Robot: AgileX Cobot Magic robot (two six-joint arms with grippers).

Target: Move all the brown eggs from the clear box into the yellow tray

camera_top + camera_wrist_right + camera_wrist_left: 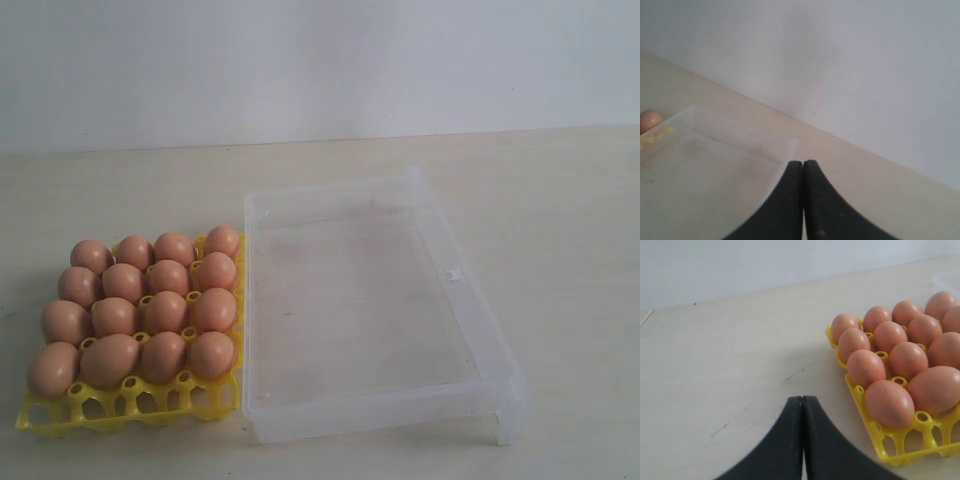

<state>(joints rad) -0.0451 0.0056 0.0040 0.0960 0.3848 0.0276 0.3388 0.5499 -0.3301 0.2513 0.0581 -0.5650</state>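
Several brown eggs (165, 311) fill the cups of the yellow tray (128, 402) at the left of the exterior view; only its front row of cups is bare. Beside it on the right lies the clear box (480, 297), with no egg inside. Neither arm shows in the exterior view. In the left wrist view my left gripper (802, 399) is shut on nothing, above bare table beside the yellow tray (868, 425) and its brown eggs (888, 403). My right gripper (803, 163) is shut too, high above the table, away from the clear box (780, 155); one brown egg (649, 119) peeks past it.
A pale wooden table (560, 200) carries everything and meets a plain white wall (320, 60) at the back. Faint dark scuff marks (720, 429) show on the table near the left gripper.
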